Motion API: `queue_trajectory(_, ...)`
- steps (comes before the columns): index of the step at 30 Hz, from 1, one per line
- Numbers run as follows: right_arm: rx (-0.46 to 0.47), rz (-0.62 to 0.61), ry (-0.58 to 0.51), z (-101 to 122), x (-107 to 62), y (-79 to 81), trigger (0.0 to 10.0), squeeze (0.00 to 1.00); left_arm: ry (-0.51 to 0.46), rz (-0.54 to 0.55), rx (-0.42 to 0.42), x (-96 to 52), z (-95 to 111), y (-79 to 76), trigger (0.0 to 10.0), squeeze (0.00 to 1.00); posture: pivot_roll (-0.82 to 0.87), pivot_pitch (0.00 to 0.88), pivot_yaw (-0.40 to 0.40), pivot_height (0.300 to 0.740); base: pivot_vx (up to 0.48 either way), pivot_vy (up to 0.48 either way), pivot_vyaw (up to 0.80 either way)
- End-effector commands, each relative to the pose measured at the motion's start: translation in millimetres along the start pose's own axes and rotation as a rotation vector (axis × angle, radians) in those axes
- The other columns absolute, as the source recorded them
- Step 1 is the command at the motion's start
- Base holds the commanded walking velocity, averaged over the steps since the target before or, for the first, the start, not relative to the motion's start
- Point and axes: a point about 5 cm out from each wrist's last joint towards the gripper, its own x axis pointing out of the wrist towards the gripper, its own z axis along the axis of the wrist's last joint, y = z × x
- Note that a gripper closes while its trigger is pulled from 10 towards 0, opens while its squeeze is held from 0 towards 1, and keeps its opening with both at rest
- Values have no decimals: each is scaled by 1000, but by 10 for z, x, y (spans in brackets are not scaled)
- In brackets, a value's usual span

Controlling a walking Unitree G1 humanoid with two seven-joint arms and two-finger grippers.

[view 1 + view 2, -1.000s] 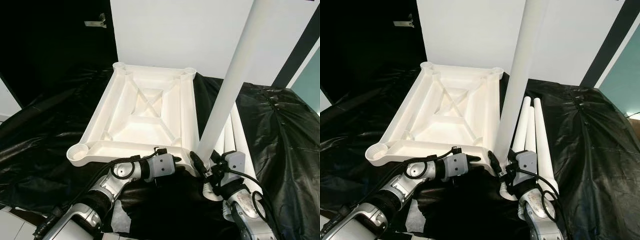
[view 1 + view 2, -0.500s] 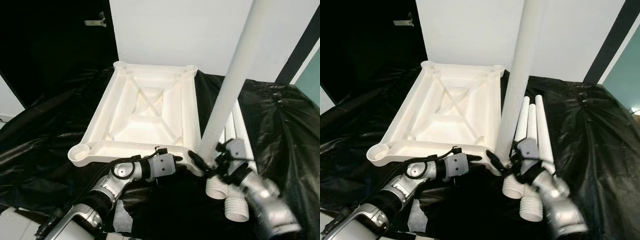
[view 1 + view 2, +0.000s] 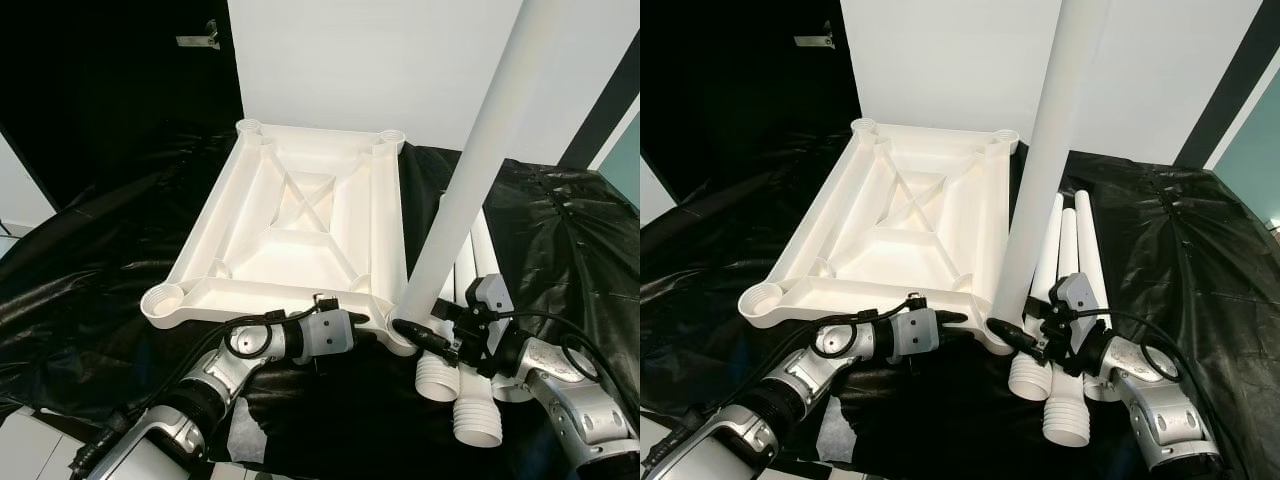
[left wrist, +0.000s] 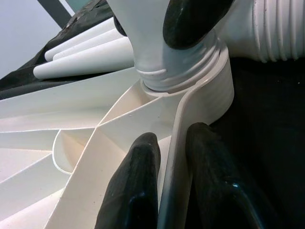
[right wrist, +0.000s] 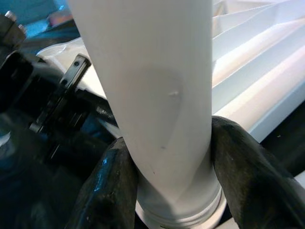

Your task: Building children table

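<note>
1 upturned white tabletop [image 3: 300,230], 1 upright leg [image 3: 480,170] in its corner socket, 3 spare legs [image 3: 1072,300] lying alongside, and 2 grippers: left gripper [image 4: 167,191], right gripper [image 5: 167,181].

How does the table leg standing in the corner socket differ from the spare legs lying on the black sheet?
The standing leg is upright, its threaded end seated in the upturned tabletop; the spare legs lie flat side by side. The right gripper clasps the standing leg's base; nothing holds the spare legs. The left gripper pinches the tabletop's rim. All are white, tapered, threaded tubes.
</note>
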Motion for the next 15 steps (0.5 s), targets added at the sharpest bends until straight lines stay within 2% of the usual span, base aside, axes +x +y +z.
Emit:
queue_trajectory(1,26,-119,41,-120,-56,-34,0,0,115,-233,-45,-46,-225,-336,10000,0,72,0,-55,740,0,0,0)
queue_trajectory(2,26,-119,41,-120,-56,-34,0,0,115,-233,-45,-46,-225,-336,10000,0,72,0,-55,740,0,0,0)
queue_trajectory(3,27,-224,15,-152,-10,-3,0,0,116,-232,-45,-46,-225,-337,10000,0,71,0,-56,740,0,0,0)
queue_trajectory(5,27,-224,15,-152,-10,-3,0,0,116,-232,-45,-46,-225,-337,10000,0,71,0,-56,740,0,0,0)
queue_trajectory(7,14,-514,-71,-187,61,155,0,0,113,-231,-45,-36,-219,-340,10000,0,77,0,-57,740,0,0,0)
queue_trajectory(8,14,-514,-71,-187,61,155,0,0,113,-231,-45,-36,-219,-340,10000,0,77,0,-57,740,0,0,0)
queue_trajectory(10,11,-648,-105,-180,59,215,0,0,111,-231,-46,-33,-214,-342,10000,0,77,0,-58,740,0,0,0)
queue_trajectory(15,0,-701,-94,-179,25,121,0,0,112,-232,-46,-40,-217,-345,10000,0,72,0,-56,740,0,0,0)
